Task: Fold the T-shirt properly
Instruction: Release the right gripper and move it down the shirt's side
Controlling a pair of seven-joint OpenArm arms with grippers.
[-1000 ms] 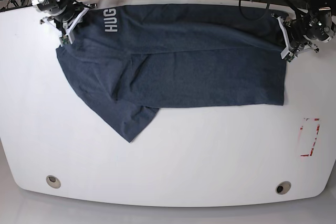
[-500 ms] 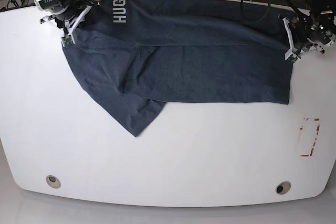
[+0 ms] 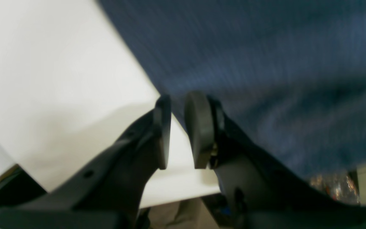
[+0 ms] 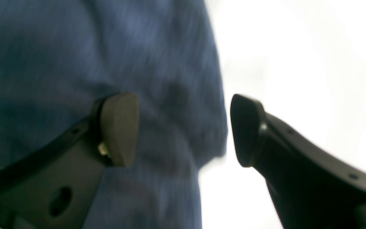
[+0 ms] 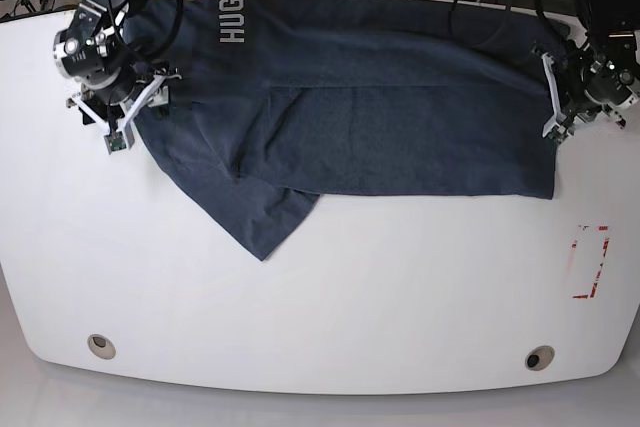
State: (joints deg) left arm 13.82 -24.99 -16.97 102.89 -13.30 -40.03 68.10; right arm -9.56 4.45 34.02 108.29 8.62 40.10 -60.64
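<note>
Since a second ago, right pincer (image 5: 125, 117) spread apart and dropped from the upper left corner down along the left side of the base view; T-shirt (image 5: 370, 97) let go there and dragged slightly toward the right of the frame.

In the right wrist view, right pincer (image 4: 183, 130) wide apart, one pad (image 4: 119, 127) over blurred blue cloth, the other over bare white table (image 4: 297, 63), nothing clamped between them; edge of the T-shirt (image 4: 91, 63) running down through the gap.

At the right edge of the base view, left pincer (image 5: 553, 97) at the shirt's side edge. In the left wrist view, left pincer (image 3: 178, 127) nearly closed, pads (image 3: 199, 127) with a narrow slit between; shirt edge (image 3: 265, 63) meeting the tips, but too blurred to tell whether cloth is pinched.

Farther out, T-shirt spread across the upper half of the table (image 5: 320, 307), folded lengthwise, white "HUG" lettering (image 5: 232, 19) at upper left, a pointed flap (image 5: 265, 222) hanging toward lower centre. Red marking (image 5: 590, 262) at the right of the table, apart from the cloth.
</note>
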